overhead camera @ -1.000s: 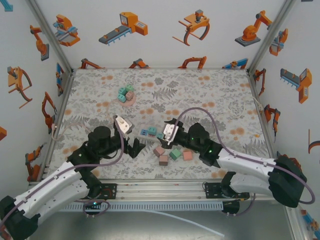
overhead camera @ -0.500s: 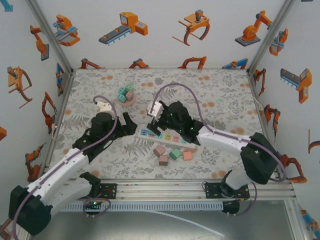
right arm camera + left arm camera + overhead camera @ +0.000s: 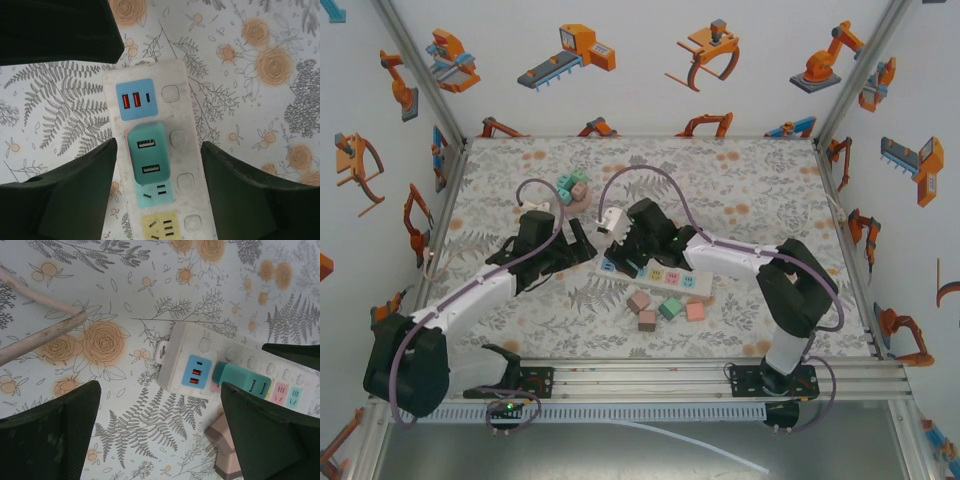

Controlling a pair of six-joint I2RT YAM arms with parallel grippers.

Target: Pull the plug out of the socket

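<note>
Plug (image 3: 148, 152) seated in socket (image 3: 175, 116), socket's far end cut off

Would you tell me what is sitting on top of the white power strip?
A teal plug with two USB ports sits on the power strip, beside its blue outlet. The outlet beneath the plug is covered.

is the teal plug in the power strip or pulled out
In. The teal plug sits squarely on the socket, covering the outlet next to the blue USB panel.
</note>
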